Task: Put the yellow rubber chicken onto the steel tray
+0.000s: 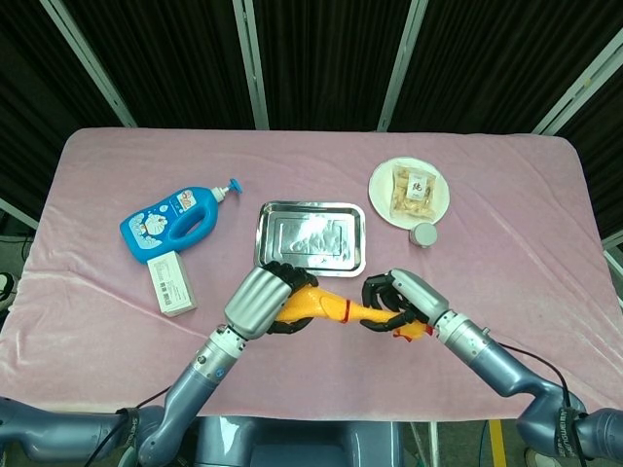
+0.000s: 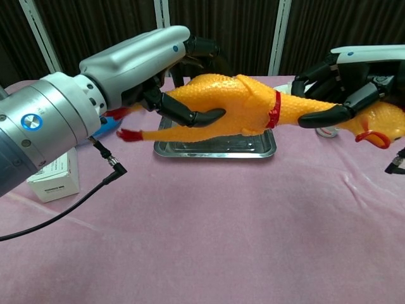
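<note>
Head view: your left hand [image 1: 261,302] is open at the yellow rubber chicken's body, your right hand [image 1: 394,295] wraps its neck, just in front of the steel tray [image 1: 310,236]. Chest view: your right hand's fingers are closed round the chicken, held above the cloth, short of the tray.

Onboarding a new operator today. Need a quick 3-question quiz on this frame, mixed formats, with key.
1. True or false: the chicken already rests on the tray.
2. Which hand holds the chicken's head end? A) left hand B) right hand C) neither
3. Fill in: the blue bottle lies to the ____ of the tray in the head view.

Key
1. False; the right hand holds it in the air, on the near side of the tray.
2. B
3. left
</note>
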